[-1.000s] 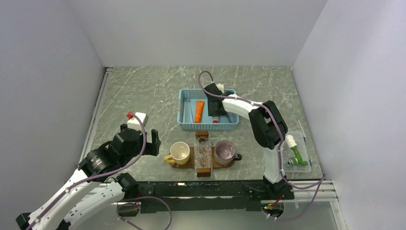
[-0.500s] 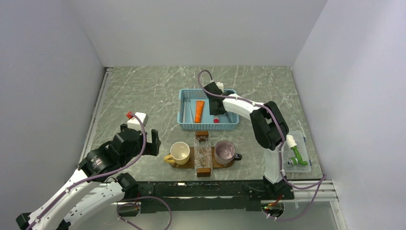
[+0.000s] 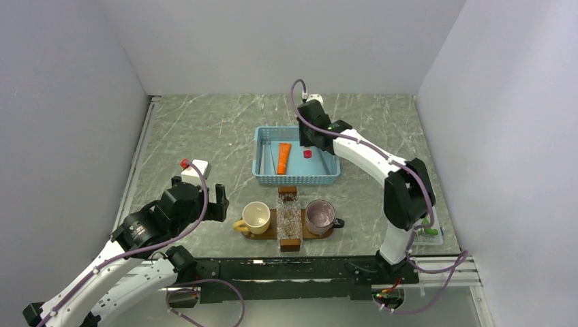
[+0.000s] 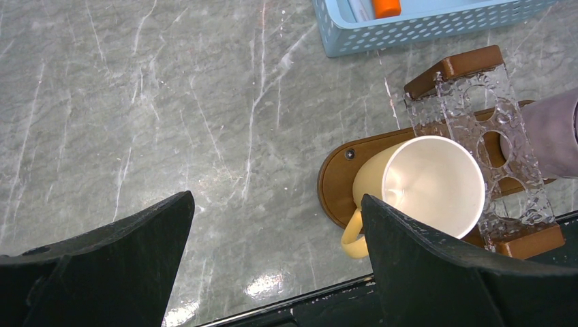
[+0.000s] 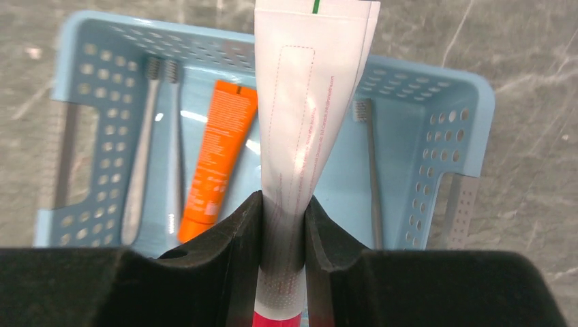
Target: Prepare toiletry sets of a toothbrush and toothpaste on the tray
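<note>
i've got my right claw (image 5: pixel 283 225) pinching a white paste tube (image 5: pixel 310 102) above the basket (image 5: pixel 470 102), left claw (image 4: pixel 276 204) spread wide beside the tray (image 4: pixel 339 178), toothbrushes (image 5: pixel 142 170) and orange tube (image 5: pixel 218 150) lying in the basket, so no set sits on the tray yet.

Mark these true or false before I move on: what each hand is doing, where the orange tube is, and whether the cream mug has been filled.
1. The right hand is shut on a white tube. True.
2. The orange tube is out of the blue basket. False: it lies inside it.
3. The left hand is open and empty. True.
4. The cream mug holds a toothbrush. False: it is empty; the toothbrushes lie in the basket.
</note>
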Controlling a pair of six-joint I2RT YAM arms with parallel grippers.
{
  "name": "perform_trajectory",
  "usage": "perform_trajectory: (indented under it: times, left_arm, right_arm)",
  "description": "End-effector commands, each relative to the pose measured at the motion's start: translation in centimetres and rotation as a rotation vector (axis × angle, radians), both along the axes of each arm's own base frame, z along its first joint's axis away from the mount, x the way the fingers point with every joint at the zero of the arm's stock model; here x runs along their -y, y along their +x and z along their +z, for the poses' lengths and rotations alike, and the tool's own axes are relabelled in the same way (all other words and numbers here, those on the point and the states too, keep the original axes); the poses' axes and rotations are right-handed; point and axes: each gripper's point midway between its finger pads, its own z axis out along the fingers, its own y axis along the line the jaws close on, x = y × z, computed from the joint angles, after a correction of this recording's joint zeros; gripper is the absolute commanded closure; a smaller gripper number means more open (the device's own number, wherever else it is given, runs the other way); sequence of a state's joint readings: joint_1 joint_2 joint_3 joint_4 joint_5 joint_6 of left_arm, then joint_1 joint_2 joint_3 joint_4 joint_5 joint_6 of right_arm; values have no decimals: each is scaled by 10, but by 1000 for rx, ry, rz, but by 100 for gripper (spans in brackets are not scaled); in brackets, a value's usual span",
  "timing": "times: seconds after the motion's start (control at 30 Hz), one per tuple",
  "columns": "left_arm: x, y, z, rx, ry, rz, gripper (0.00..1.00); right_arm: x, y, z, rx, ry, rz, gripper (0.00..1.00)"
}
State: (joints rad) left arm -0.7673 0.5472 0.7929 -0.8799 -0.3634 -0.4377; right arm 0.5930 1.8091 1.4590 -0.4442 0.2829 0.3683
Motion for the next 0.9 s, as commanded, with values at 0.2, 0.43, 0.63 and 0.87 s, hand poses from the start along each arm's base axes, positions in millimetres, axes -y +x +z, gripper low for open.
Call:
perform_trajectory:
  times: [0.2,0.43,0.63,0.87]
  left_arm:
    - [16,3,23,33,-48,-63,1]
    - [32,1,42,25,-89,-135,1]
    - [54,-13,59,1,-156,-269,1]
    - [77,-36,81,-42,-304,-384,1]
  right_arm:
    - [-35,-47,85,171,126,334,72]
    - [-65,-130,107,173,171,678,71]
    - [-72,-198,112,175,147,908,71]
    - [-71,-256,113,178,171,1093,70]
